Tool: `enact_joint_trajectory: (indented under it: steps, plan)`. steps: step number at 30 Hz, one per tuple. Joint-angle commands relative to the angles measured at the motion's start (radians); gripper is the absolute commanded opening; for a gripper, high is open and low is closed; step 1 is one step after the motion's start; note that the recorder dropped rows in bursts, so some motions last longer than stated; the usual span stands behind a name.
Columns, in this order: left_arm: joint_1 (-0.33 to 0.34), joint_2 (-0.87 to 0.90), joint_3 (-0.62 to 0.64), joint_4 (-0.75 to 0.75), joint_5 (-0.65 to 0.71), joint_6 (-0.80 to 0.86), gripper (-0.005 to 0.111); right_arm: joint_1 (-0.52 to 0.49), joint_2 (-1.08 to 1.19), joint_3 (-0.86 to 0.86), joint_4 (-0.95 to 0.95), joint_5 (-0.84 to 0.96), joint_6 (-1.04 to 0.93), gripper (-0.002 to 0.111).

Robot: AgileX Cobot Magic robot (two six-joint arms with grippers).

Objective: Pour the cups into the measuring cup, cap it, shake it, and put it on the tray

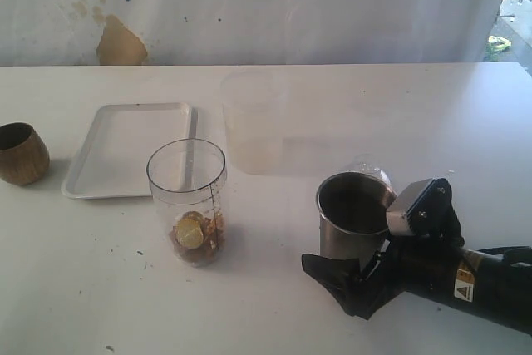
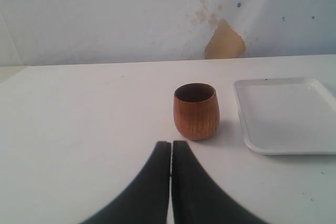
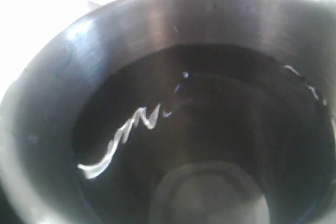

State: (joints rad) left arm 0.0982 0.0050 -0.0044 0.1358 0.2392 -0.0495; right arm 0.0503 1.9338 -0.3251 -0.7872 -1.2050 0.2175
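Note:
The brown cup stands upright at the far left; in the left wrist view the brown cup is just beyond my left gripper, which is shut and empty. The clear measuring cup stands uncapped in front of the tray, with yellow and brown pieces in its bottom. The steel tumbler stands upright on the table at the right. My right gripper is open around it, with one black finger showing in front. The right wrist view looks down into the steel tumbler.
A frosted whitish container stands behind the measuring cup, right of the tray. A small clear domed piece lies just behind the tumbler. A white cloth wall with a tan stain closes off the table's far edge.

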Motion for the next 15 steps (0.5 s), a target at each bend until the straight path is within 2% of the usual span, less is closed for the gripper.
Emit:
enact_joint_trajectory:
  steps: [1,15]
  plan:
    - [0.000,-0.005,0.004,-0.002,0.000,0.002,0.001,0.001,0.001,-0.005,0.026,-0.016,-0.020,0.105]
    - [0.000,-0.005,0.004,-0.002,0.000,0.002,0.001,0.001,0.001,-0.005,0.072,-0.016,-0.056,0.105]
